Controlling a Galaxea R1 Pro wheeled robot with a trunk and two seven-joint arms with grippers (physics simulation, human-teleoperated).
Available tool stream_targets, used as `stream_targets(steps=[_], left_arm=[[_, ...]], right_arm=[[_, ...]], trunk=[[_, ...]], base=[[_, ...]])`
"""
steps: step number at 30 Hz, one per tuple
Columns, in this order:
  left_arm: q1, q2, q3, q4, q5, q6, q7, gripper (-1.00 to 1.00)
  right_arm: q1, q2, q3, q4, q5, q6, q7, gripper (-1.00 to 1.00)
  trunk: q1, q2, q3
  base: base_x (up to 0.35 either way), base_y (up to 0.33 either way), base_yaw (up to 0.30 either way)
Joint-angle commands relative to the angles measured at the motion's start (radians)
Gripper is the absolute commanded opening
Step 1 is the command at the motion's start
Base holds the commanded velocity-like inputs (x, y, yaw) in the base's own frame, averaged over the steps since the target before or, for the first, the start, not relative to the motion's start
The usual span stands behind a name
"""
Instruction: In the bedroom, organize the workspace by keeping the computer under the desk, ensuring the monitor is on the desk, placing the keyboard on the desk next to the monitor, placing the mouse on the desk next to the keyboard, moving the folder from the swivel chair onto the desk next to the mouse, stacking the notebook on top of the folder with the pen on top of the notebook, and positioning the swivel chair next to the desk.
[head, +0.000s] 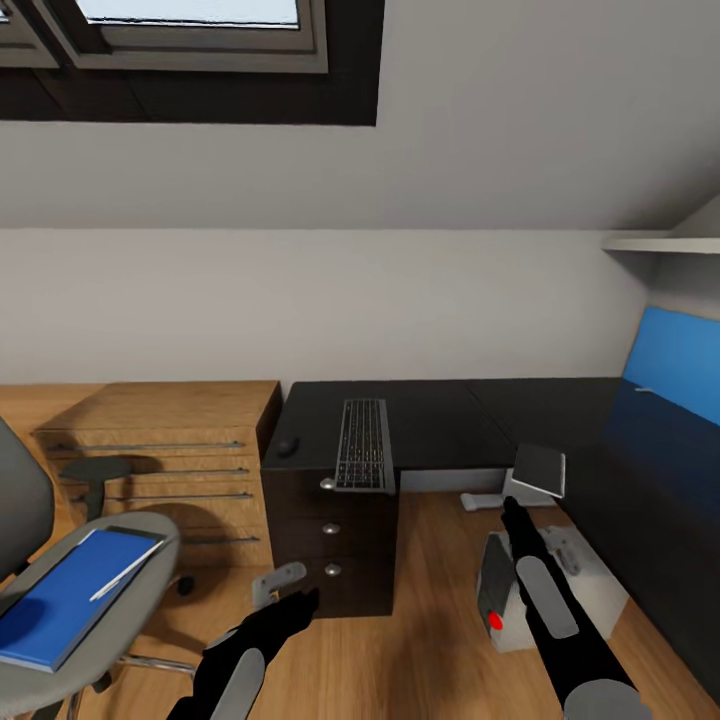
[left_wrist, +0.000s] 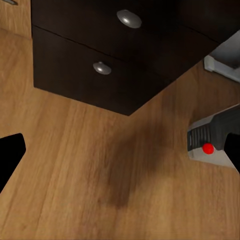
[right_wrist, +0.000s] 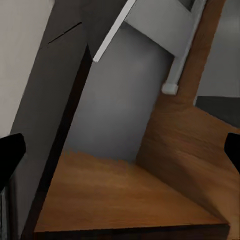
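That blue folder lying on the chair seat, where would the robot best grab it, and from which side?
Probably by its near corner edge. The blue folder lies flat on the swivel chair, with a white pen on top. It is thin and flat, so a pinch on an edge fits better than a grab from above. The left gripper hangs beside the seat, so it would likely come in low from that side.
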Motion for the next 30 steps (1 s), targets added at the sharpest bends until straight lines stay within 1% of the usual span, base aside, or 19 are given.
stream_targets(steps=[1, 2, 3, 8, 9, 14, 15, 16, 19, 22, 24, 25, 26, 28, 30], left_arm=[[-0.001, 0.0, -0.003, -0.001, 0.011, 0.0, 0.01, 1.0], [-0.001, 0.0, -0.007, 0.001, 0.012, -0.001, 0.01, 1.0], [-0.001, 0.0, -0.01, 0.008, 0.012, -0.001, 0.011, 1.0], [-0.001, -0.001, -0.022, 0.037, 0.012, -0.003, 0.013, 1.0], [-0.001, -0.001, -0.038, 0.048, 0.011, -0.006, 0.015, 1.0], [-0.001, 0.0, -0.049, 0.055, 0.01, -0.013, 0.015, 1.0], [-0.001, -0.001, -0.053, 0.057, 0.011, -0.016, 0.016, 1.0], [-0.001, -0.001, -0.055, 0.057, 0.011, -0.016, 0.016, 1.0], [-0.001, -0.001, -0.06, 0.058, 0.011, -0.017, 0.017, 1.0], [-0.001, -0.001, -0.064, 0.058, 0.011, -0.017, 0.017, 1.0], [-0.001, -0.001, -0.065, 0.059, 0.011, -0.017, 0.017, 1.0], [-0.001, -0.001, -0.067, 0.06, 0.012, -0.017, 0.017, 1.0], [-0.001, -0.001, -0.068, 0.06, 0.013, -0.017, 0.017, 1.0], [-0.001, -0.001, -0.067, 0.061, 0.013, -0.017, 0.017, 1.0], [-0.001, -0.001, -0.067, 0.061, 0.013, -0.017, 0.017, 1.0]], right_arm=[[-0.006, -0.01, -0.005, 0.001, -0.032, -0.005, 0.005, 1.0], [-0.012, -0.025, -0.013, 0.003, -0.07, -0.005, 0.01, 1.0], [-0.014, -0.032, -0.017, 0.004, -0.099, -0.005, 0.012, 1.0], [-0.016, -0.045, -0.022, 0.005, -0.167, -0.004, 0.016, 1.0], [-0.017, -0.063, -0.024, 0.004, -0.202, 0.002, 0.019, 1.0], [-0.017, -0.087, -0.025, 0.006, -0.262, 0.035, 0.021, 1.0], [-0.018, -0.102, -0.026, 0.006, -0.318, 0.072, 0.022, 1.0], [-0.018, -0.106, -0.026, 0.006, -0.329, 0.082, 0.024, 1.0], [-0.018, -0.126, -0.025, 0.005, -0.358, 0.114, 0.04, 1.0], [-0.018, -0.134, -0.024, 0.004, -0.367, 0.125, 0.061, 1.0], [-0.018, -0.138, -0.023, 0.004, -0.371, 0.131, 0.086, 1.0], [-0.018, -0.139, -0.022, 0.005, -0.371, 0.131, 0.11, 1.0], [-0.018, -0.137, -0.016, 0.005, -0.357, 0.13, 0.122, 1.0], [-0.018, -0.133, -0.013, 0.006, -0.339, 0.13, 0.123, 1.0], [-0.018, -0.129, -0.013, 0.006, -0.332, 0.13, 0.123, 1.0]], trunk=[[0.004, -0.008, -0.004], [0.008, -0.015, -0.007], [0.012, -0.022, -0.011], [0.031, -0.057, -0.026], [0.035, -0.064, -0.029], [0.054, -0.099, -0.045], [0.058, -0.106, -0.048], [0.061, -0.113, -0.051], [0.073, -0.134, -0.061], [0.084, -0.155, -0.07], [0.092, -0.169, -0.076], [0.096, -0.176, -0.08], [0.096, -0.176, -0.08], [0.096, -0.176, -0.08], [0.096, -0.176, -0.08]], base=[[0.0, 0.0, 0.0], [0.0, 0.0, 0.0], [0.0, 0.0, 0.0], [0.0, 0.0, 0.0], [0.0, 0.0, 0.0], [0.0, 0.0, 0.0], [0.0, 0.0, 0.0], [0.0, 0.0, 0.0], [0.0, 0.0, 0.0], [0.0, 0.0, 0.0], [0.0, 0.0, 0.0], [0.0, 0.0, 0.0], [0.0, 0.0, 0.0], [0.0, 0.0, 0.0], [0.0, 0.0, 0.0]])
